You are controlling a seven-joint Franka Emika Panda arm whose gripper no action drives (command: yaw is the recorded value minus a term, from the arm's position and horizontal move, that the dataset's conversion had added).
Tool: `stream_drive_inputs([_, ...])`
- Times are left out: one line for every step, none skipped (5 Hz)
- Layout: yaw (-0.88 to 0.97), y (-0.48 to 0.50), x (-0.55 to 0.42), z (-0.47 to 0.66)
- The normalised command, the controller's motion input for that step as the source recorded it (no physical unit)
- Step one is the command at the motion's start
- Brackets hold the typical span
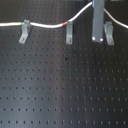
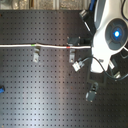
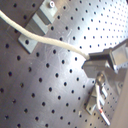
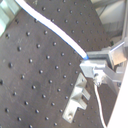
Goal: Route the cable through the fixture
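Note:
The white cable (image 1: 45, 25) runs in from the first exterior view's left along the top of the board. Its green band (image 1: 25, 22) sits at the first grey fixture clip (image 1: 24, 35). Its red band (image 1: 64, 23) lies just before the second clip (image 1: 70, 34). From there the cable climbs to my gripper (image 1: 97, 6), which is shut on it above the third clip (image 1: 108, 33). Both wrist views show the cable (image 3: 45, 39) (image 4: 55, 30) running through between the fingers (image 3: 102, 61) (image 4: 97, 65). In the second exterior view the cable (image 2: 50, 46) vanishes under the arm (image 2: 107, 35).
The black perforated board (image 1: 60, 85) spreads out in front of the clips. A second stretch of white cord (image 1: 117, 21) trails off to the first exterior view's right. A small blue object (image 2: 1, 90) lies at the second exterior view's left edge.

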Motion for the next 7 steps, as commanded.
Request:
stream_drive_inputs([0.89, 0.008, 0.002, 0.14])
stream_drive_inputs([0.99, -0.001, 0.000, 0.08])
stream_drive_inputs([1.00, 0.000, 0.000, 0.03])
stream_drive_inputs([0.72, 0.059, 0.106, -0.42])
stream_drive_inputs([0.24, 0.095, 0.295, -0.43])
stream_drive_inputs([0.33, 0.086, 0.397, -0.19])
stream_drive_inputs([0.29, 0.074, 0.390, -0.05])
